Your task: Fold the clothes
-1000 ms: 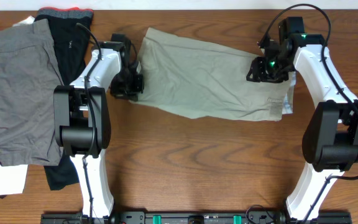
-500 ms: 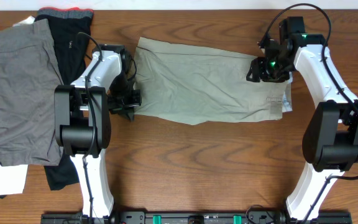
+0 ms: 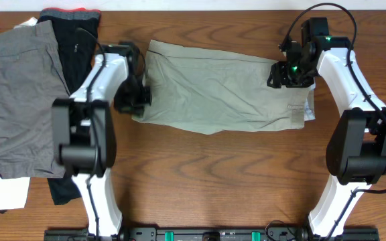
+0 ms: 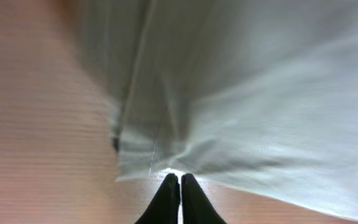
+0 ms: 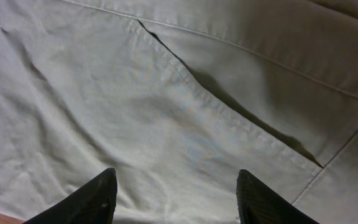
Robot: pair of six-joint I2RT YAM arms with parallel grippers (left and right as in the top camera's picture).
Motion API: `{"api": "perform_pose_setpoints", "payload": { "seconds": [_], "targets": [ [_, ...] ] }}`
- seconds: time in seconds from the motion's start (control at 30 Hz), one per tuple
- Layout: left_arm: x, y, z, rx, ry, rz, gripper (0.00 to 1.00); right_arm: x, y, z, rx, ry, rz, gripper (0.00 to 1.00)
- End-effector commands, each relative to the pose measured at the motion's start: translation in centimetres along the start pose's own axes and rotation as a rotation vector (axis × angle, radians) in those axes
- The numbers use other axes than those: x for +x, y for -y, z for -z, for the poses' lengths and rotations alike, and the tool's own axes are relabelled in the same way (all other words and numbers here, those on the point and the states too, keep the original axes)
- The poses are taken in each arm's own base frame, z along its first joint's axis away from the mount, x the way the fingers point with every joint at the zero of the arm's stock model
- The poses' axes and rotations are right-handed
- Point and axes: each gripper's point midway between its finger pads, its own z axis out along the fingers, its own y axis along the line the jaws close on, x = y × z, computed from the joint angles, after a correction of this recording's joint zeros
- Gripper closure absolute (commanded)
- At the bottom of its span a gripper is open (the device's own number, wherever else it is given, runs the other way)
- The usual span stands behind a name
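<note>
Hidden or unclear: the left wrist view is heavily blurred. The shorts [image 4: 278,93] show there only as pale folds over the brown counter [image 4: 36,124]. From overhead the left jaws are masked by their own black wrist housing. A pale patch [image 3: 310,106] at the right end of the shorts cannot be identified. The black garment [image 3: 72,47] with a red waistband is partly covered by the left arm [image 3: 102,73] and cut off at the far edge.

Pocket: a slanted pocket opening [image 5: 229,118] gapes slightly in the right wrist view; its inside is dark and unreadable.

Task item: the khaki shorts [image 3: 220,87] lie flat and creased near the far edge of the counter [image 3: 213,174], between the two arms.

Left jaws: pressed together, fingers [image 4: 166,199] meeting at the left hem of the shorts. I cannot tell whether cloth is caught between them.

Right jaws: spread wide, fingers [image 5: 98,199] low over the right end of the shorts, gripping nothing.

Other items: grey shorts [image 3: 19,100] and white cloth [image 3: 2,194] lie along the left edge.
</note>
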Motion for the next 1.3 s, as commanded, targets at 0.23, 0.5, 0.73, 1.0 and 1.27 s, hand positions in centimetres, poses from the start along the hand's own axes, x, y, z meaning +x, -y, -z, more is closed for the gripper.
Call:
{"api": "perform_pose_setpoints", "payload": {
  "seconds": [0.23, 0.5, 0.73, 1.0, 1.27],
  "targets": [
    [-10.2, 2.5, 9.4, 0.055, 0.588, -0.157, 0.28, -0.7, 0.3, 0.4, 0.008, 0.020, 0.019, 0.39],
    [-13.8, 5.9, 6.0, 0.128, 0.654, -0.356, 0.28, -0.5, -0.2, 0.3, -0.022, 0.013, 0.017, 0.47],
    [-14.4, 6.8, 2.4, 0.117, 0.618, -0.424, 0.37, -0.4, -1.6, 1.0, -0.217, 0.032, 0.019, 0.51],
    [-13.3, 7.4, -0.9, 0.124, 0.533, -0.435, 0.73, 0.2, 5.4, 2.7, -0.183, 0.068, -0.120, 0.44],
    [-11.6, 6.7, -3.5, 0.119, 0.423, -0.421, 0.94, 2.2, 10.7, 2.8, -0.083, 0.053, -0.173, 0.34]
  ]
}}
